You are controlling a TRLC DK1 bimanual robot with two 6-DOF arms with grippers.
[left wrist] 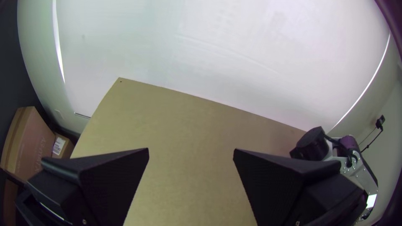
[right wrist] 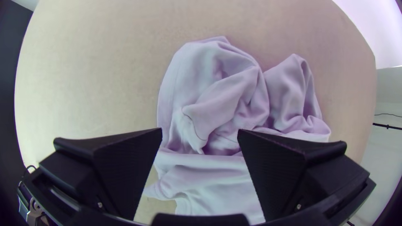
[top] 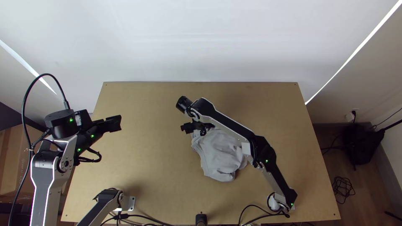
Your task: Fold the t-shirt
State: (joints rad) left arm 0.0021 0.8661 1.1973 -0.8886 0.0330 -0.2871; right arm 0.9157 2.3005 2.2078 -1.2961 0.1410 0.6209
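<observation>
Pale walls stand behind the light wooden table (top: 146, 167), with a brown cardboard box (top: 16, 152) down beyond its left side. Nearest that side, my silver-and-black left arm (top: 42, 180) holds its black left gripper (left wrist: 191, 152) up by the table's left edge, jaws wide apart with no cloth between them, well away from the work.

Right of the table's middle lies the t-shirt (top: 222, 157), soft pale grey cloth, bunched and rucked over itself, with a smoother layer beside the crumpled part. I can't tell sleeve from hem in that heap. I judge the step in hand to be opening it out flat before any fold.

My silver-and-black right arm (top: 228, 125) reaches across it, and the black right gripper (right wrist: 201, 133) is over the cloth, jaws also spread wide; I see nothing pinched. How high it sits above the cloth I can't tell.

To do this well, I'd pick a loose outer edge rather than the thick ruck, come down until the tips just meet the table, and close on as few layers as I can. A fat grab would only drag the whole bundle. Then I'd lift a little, bring the left gripper across for the opposite edge, draw the two apart gently and lay the cloth down smooth. The arms could crowd each other there, so I'd go slowly.
</observation>
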